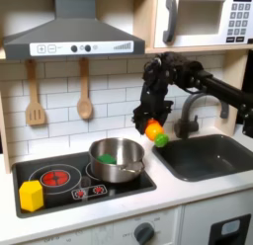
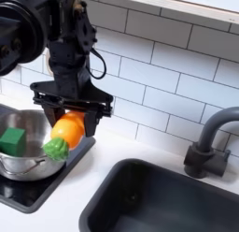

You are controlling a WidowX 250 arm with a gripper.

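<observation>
My gripper [image 1: 153, 125] [image 2: 68, 121] hangs above the counter between the stove and the sink, shut on a toy carrot [image 2: 63, 135] [image 1: 156, 133] with an orange body and green leafy end. The carrot tilts down, its green end toward the second exterior view's left. A silver pot [image 1: 117, 158] [image 2: 21, 156] stands on the stove just to the first exterior view's left of the carrot. Inside the pot lies a green block [image 2: 11, 141] [image 1: 106, 159].
A black stovetop [image 1: 59, 180] with red burners carries a yellow block [image 1: 32, 195] at its front left. The dark sink [image 1: 210, 155] [image 2: 168, 198] with a grey faucet [image 2: 207, 142] lies to the right. Wooden utensils [image 1: 36, 96] hang on the tiled wall; a microwave [image 1: 203, 20] sits above.
</observation>
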